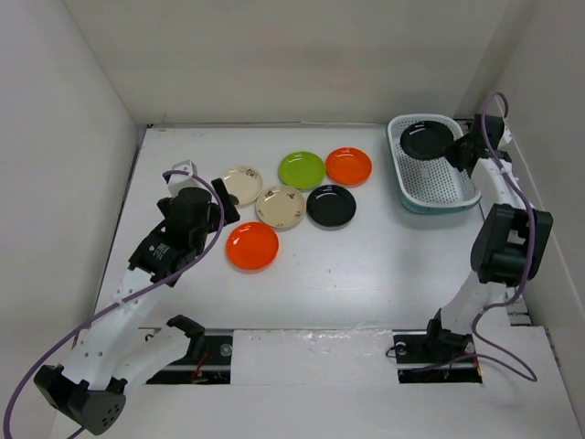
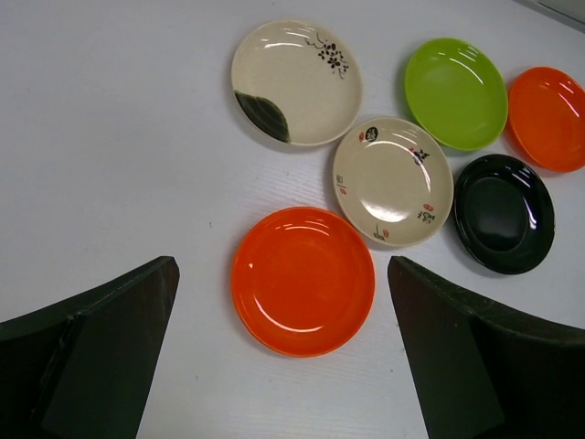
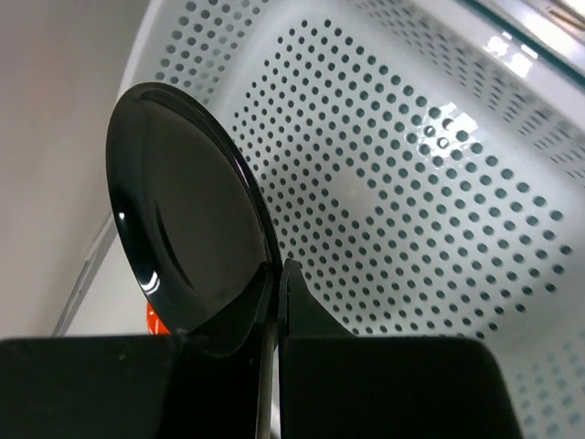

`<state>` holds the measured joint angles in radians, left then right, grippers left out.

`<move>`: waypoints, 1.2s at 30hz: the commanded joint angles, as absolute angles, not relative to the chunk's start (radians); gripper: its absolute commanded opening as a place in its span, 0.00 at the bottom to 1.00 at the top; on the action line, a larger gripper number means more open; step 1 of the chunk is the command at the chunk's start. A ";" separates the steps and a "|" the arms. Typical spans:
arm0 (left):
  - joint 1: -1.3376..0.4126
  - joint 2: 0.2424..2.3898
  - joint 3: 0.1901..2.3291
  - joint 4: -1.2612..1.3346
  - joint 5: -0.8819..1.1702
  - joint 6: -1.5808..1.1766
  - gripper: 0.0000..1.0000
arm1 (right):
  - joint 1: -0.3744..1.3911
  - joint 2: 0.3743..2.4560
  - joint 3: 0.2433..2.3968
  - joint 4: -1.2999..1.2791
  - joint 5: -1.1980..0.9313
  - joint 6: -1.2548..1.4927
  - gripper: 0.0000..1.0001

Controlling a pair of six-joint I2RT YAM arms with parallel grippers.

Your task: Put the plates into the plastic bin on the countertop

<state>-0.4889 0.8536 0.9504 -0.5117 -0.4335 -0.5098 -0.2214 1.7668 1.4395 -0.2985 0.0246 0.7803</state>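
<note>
Right tool pinches 1 black plate by its rim over the plastic bin (left tool spread).

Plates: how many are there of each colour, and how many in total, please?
Orange plates: 2
Black plates: 2, one held by the right gripper over the plastic bin
Lime green plate: 1
Cream plates with dark markings: 2
Total: 7
</note>
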 commanded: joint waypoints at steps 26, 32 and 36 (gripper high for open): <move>-0.488 0.845 0.940 -0.469 -0.403 -0.477 1.00 | 0.202 1.513 1.271 -0.197 0.061 0.673 0.99; -0.488 0.864 0.940 -0.469 -0.403 -0.477 1.00 | 0.293 1.489 1.045 -0.069 -0.021 0.672 0.95; -0.488 0.864 0.940 -0.469 -0.394 -0.477 1.00 | 0.304 1.540 0.986 -0.015 -0.054 0.661 0.94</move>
